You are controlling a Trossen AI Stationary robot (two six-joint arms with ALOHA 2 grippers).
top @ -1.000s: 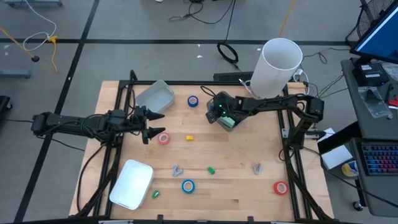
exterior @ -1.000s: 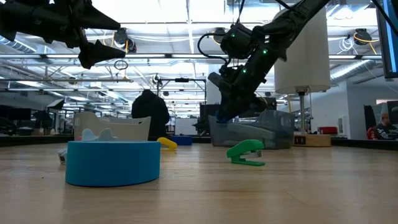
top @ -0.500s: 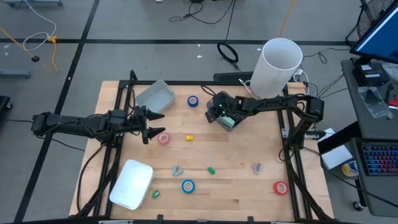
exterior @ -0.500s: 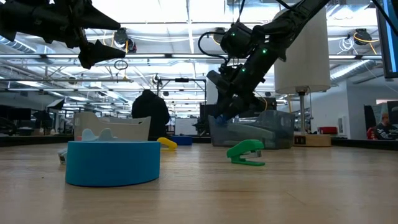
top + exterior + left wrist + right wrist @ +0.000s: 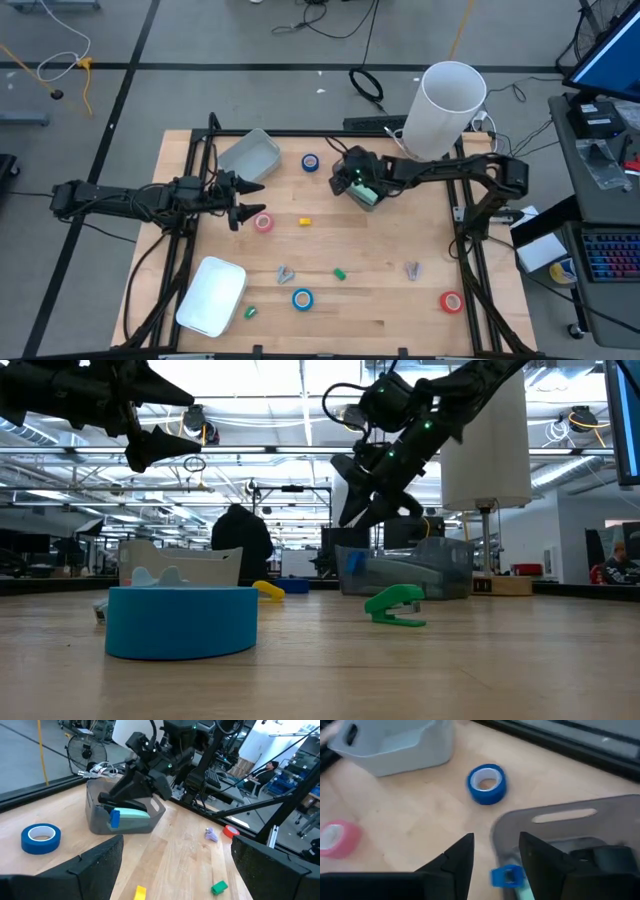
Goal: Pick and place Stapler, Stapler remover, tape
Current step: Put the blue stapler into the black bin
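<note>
Now hovering over the grey bin [image 5: 366, 196], right gripper [image 5: 495, 851] with jaws apart and empty; stapler [image 5: 131, 815] lying inside, directly below. Blue tape [image 5: 487, 783] just beyond, nearer than to the wide-open left gripper [image 5: 243, 199].

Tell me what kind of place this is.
Probably a robotics lab or workshop: a wooden table in a dark frame on a concrete floor, loose cables, and racks with people at workstations behind.
</note>
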